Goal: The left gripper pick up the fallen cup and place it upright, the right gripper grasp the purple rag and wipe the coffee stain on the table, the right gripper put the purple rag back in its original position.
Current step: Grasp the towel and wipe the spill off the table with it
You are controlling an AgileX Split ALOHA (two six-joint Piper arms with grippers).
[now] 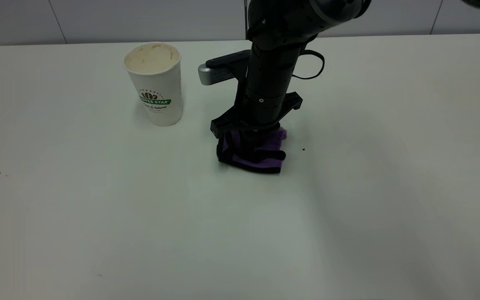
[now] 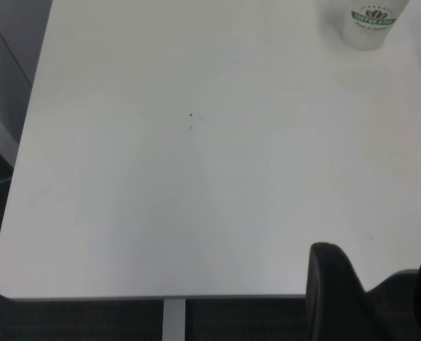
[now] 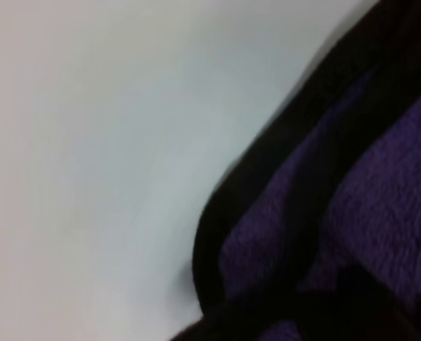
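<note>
White, smooth worktop filling nearly the whole exterior frame, pale panelled wall along the top edge, a rounded corner and dark floor at lower left of the left wrist view. Broad bare stretches at left, along the bottom and at right, marked only by a few tiny dark specks. Upper left of centre: the cup standing upright, white textured paper with a green banner logo, beige-stained inside, well apart from everything else. Left gripper only as dark fingers at the lower right of its own view, parted with nothing between them, over the worktop's edge. At centre: right gripper pointing straight down, pressed onto the purple rag, a crumpled fleecy cloth with black trim; fingers clenched on the rag.
</note>
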